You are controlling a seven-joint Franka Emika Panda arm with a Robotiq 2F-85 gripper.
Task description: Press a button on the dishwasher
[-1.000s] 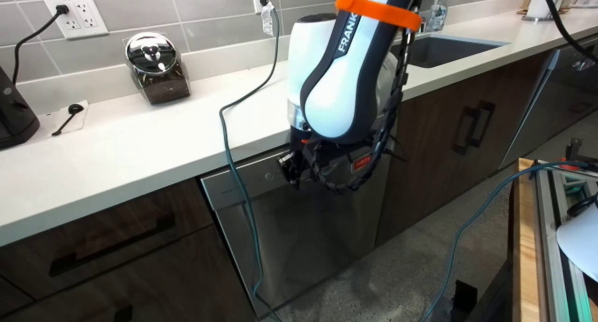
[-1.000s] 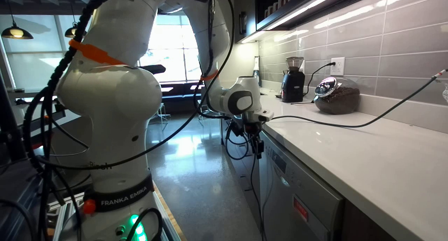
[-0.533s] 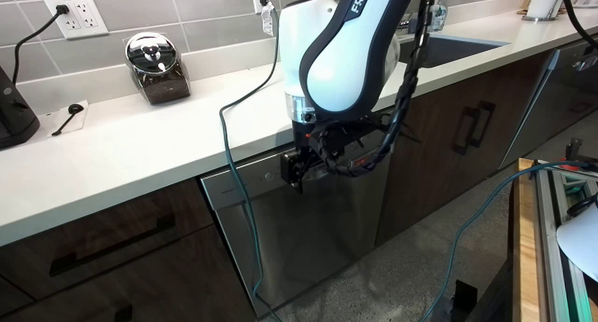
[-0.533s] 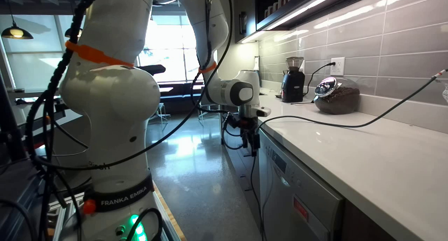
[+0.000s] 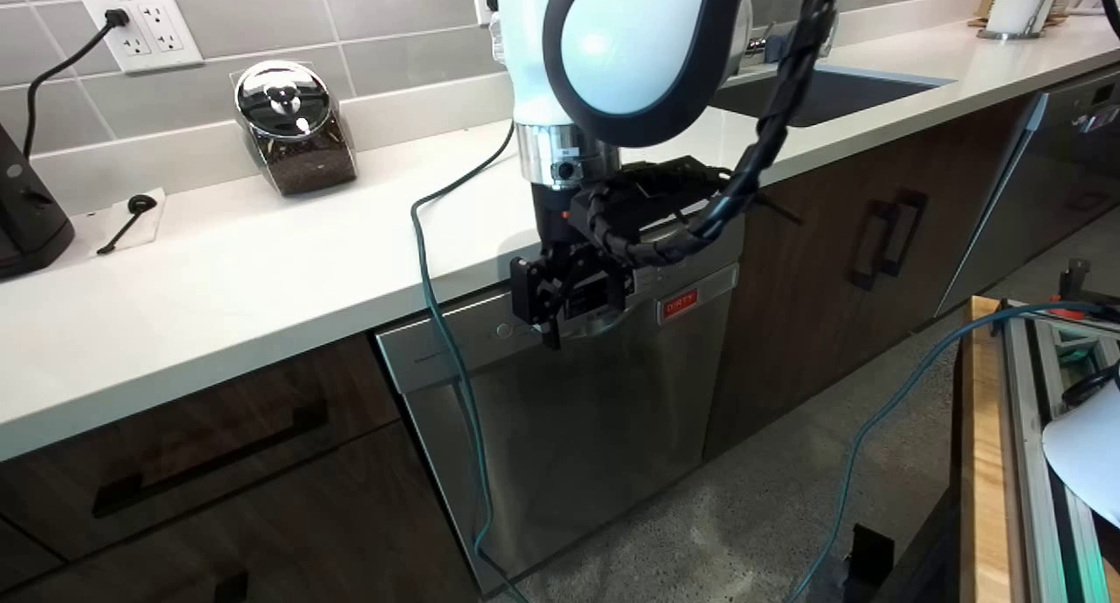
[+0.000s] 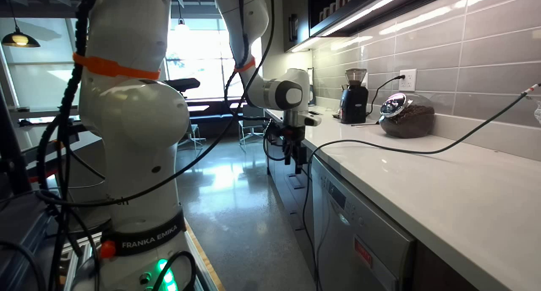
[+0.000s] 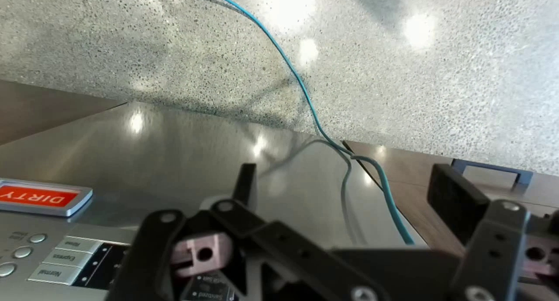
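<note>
The dishwasher (image 5: 604, 419) has a brushed steel front under the counter, showing in both exterior views. Round silver buttons (image 7: 22, 252) and several labelled rectangular buttons (image 7: 65, 258) lie beside a dark display (image 7: 101, 266) at lower left in the wrist view; my linkage hides part of this panel. A red "DIRTY" sign (image 7: 39, 197) sits on the front. My gripper (image 7: 349, 187) points down with its fingers wide apart and nothing between them. In an exterior view the gripper (image 6: 293, 165) hangs in front of the dishwasher's far end, seemingly clear of it.
A teal cable (image 7: 305, 91) hangs down the dishwasher front and crosses the floor. The white counter (image 5: 262, 270) overhangs above, holding a glass jar (image 5: 302, 139). Dark cabinets with bar handles (image 5: 210, 459) flank the appliance. A sink (image 5: 814, 95) lies further along.
My gripper has risen and drawn back from the control strip, turning more upright. Its fingers have spread wider. The "DIRTY" sign, partly covered half a second ago, now shows fully in an exterior view.
</note>
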